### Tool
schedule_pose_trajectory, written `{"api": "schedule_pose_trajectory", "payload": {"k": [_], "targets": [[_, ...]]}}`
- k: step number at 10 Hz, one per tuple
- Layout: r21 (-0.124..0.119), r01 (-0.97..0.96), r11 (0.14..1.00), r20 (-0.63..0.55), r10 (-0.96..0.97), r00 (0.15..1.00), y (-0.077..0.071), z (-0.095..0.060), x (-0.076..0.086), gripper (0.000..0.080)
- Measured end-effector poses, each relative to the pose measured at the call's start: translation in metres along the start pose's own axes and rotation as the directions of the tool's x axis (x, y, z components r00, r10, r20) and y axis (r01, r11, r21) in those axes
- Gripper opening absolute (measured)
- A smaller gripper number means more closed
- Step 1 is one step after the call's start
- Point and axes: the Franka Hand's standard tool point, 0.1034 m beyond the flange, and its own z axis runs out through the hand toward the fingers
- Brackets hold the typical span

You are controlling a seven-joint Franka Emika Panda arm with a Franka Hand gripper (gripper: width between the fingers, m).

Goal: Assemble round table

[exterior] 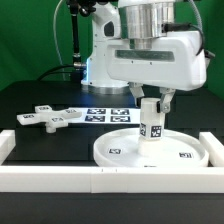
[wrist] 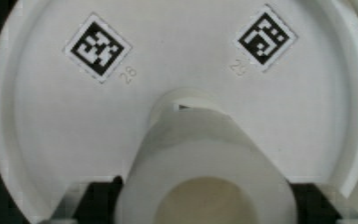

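Tagged white post [exterior: 152, 122] stands upright at the centre of the rimmed disc [exterior: 120, 141]; flat cross [exterior: 50, 118] lies apart, on the exterior view's left.

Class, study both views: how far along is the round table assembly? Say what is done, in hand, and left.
Done: the round disc lies flat, tagged face up. In hand: the tool grips the post upright at the disc's middle; whether it is fully seated cannot be told. Left: the cross-shaped piece lies loose, apart from both, not yet attached.
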Motion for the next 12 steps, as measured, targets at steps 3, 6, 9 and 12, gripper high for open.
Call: {"api": "schedule_pose_trajectory", "payload": {"k": [3, 6, 9, 12], "targets": [[0.012, -0.174, 0.985, 0.025, 0.174, 0.984, -0.0004, -0.0001, -0.0005, 0.0409], [0.016, -0.201, 0.979, 0.035, 0.201, 0.979, -0.0013, 0.0002, -0.0025, 0.0409], [0.02, -0.102, 0.995, 0.034, 0.102, 0.994, -0.0015, 0.0001, -0.0026, 0.0637], [0.027, 0.131, 0.991, 0.028, -0.132, 0.991, -0.0014, 0.0003, -0.0028, 0.0648]]}}
